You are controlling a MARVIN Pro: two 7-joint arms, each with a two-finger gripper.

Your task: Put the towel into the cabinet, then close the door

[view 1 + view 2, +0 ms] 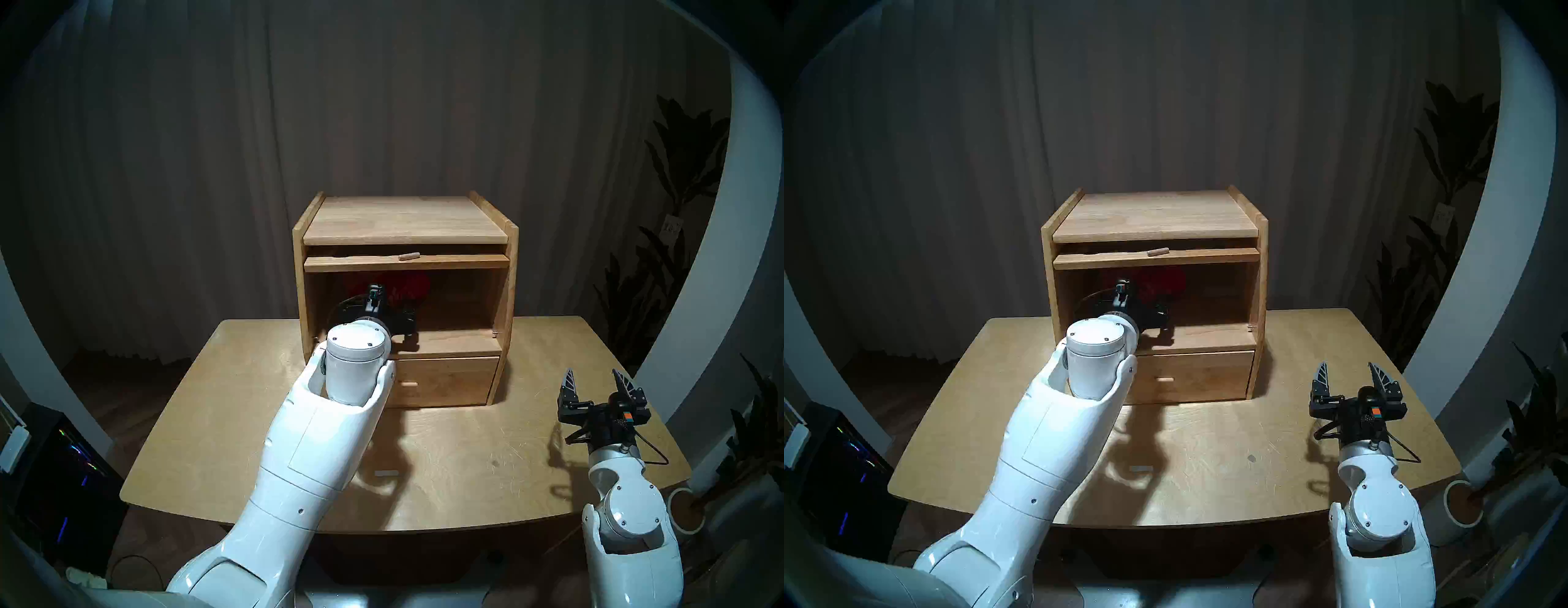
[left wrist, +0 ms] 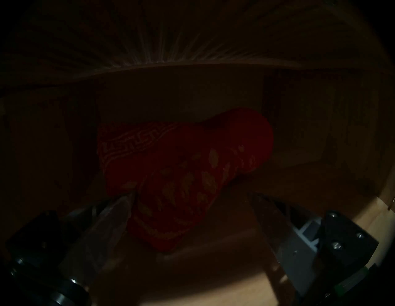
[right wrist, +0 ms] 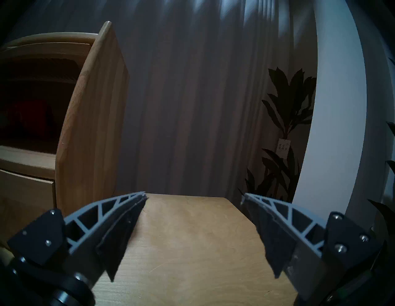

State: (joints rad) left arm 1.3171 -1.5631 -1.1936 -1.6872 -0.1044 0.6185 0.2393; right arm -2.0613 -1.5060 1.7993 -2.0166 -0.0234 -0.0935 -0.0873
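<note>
The red towel (image 2: 192, 160) with its pale pattern lies bunched on the floor of the cabinet's (image 1: 407, 220) large compartment, toward the back left; it also shows in the head view (image 1: 407, 284). My left gripper (image 2: 191, 194) is inside the compartment, open, with the towel's near end between its fingers and its left fingertip (image 2: 126, 203) against the cloth. The door (image 1: 407, 264) is raised flat under the cabinet top, its peg handle (image 1: 408, 256) at the front. My right gripper (image 1: 592, 375) is open and empty above the table, right of the cabinet.
The shut drawer (image 1: 449, 380) sits below the compartment. The cabinet stands at the back middle of the wooden table (image 1: 488, 467). A small white strip (image 1: 386, 473) lies on the table near my left forearm. Plants (image 1: 679, 178) and a white arch stand to the right.
</note>
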